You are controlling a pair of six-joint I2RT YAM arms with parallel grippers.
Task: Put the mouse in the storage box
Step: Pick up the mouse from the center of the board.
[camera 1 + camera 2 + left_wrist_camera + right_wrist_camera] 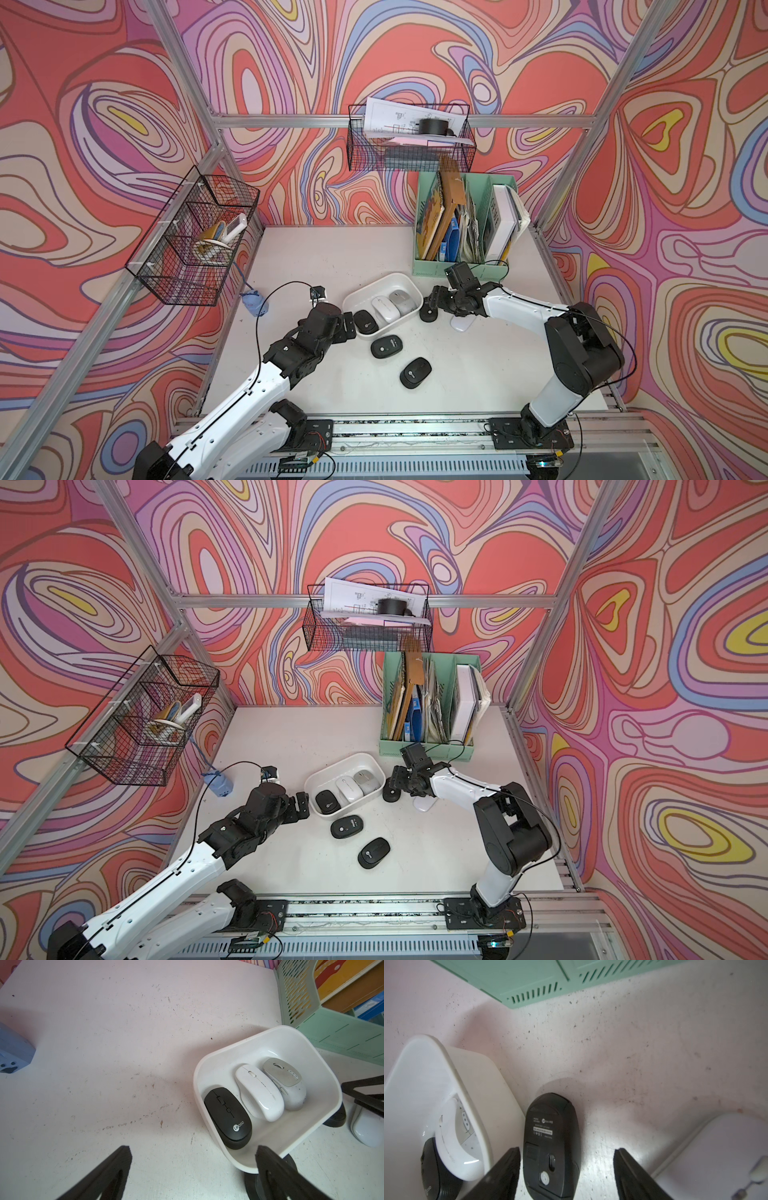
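Observation:
The white storage box sits mid-table and holds a black mouse, a white one and a grey one. My left gripper is open and empty at the box's near left corner. My right gripper is open, low beside the box's right end. It straddles a black mouse whose underside faces the wrist camera; there is a gap at one finger. Two black mice lie in front of the box.
A white mouse lies under my right arm. The mint-green file organizer stands just behind the right gripper. A small blue object rests at the table's left edge. Black wire baskets hang on the walls.

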